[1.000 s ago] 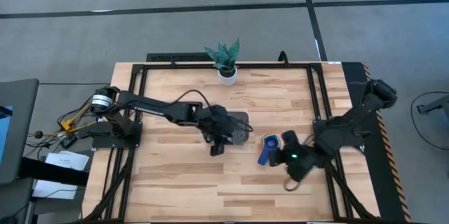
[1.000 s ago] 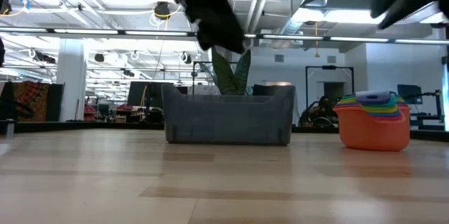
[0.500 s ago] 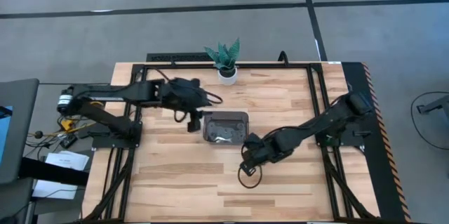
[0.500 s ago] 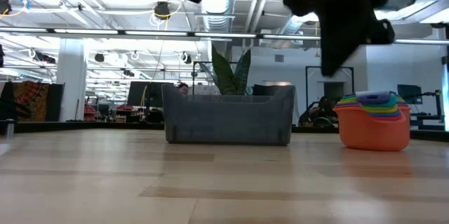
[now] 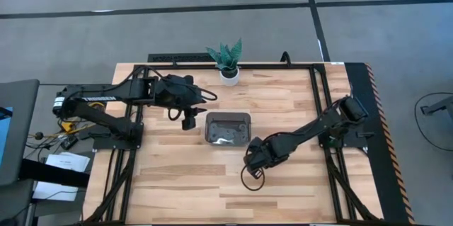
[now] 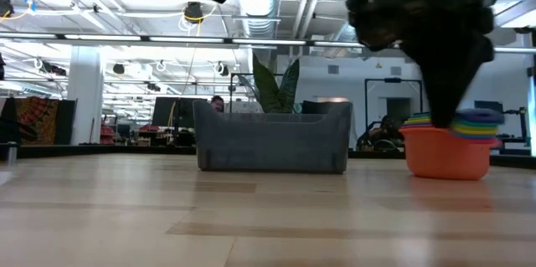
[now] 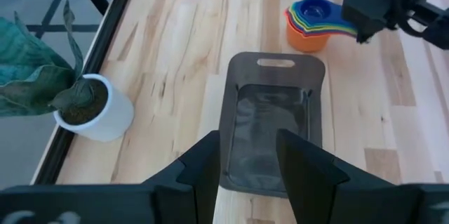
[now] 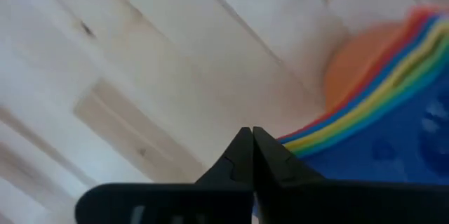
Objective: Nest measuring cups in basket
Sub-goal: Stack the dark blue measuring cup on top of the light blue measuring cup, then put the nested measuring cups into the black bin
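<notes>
While the left gripper [image 7: 249, 164] hangs spread, the right gripper [image 8: 251, 140] is pressed together beside the measuring cups [image 7: 313, 24]

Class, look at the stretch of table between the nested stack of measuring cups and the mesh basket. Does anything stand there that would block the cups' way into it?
Nothing visible does. In the left wrist view, bare wood lies between the measuring cups and the basket. The right gripper, shut, sits at the cups' handles.
</notes>
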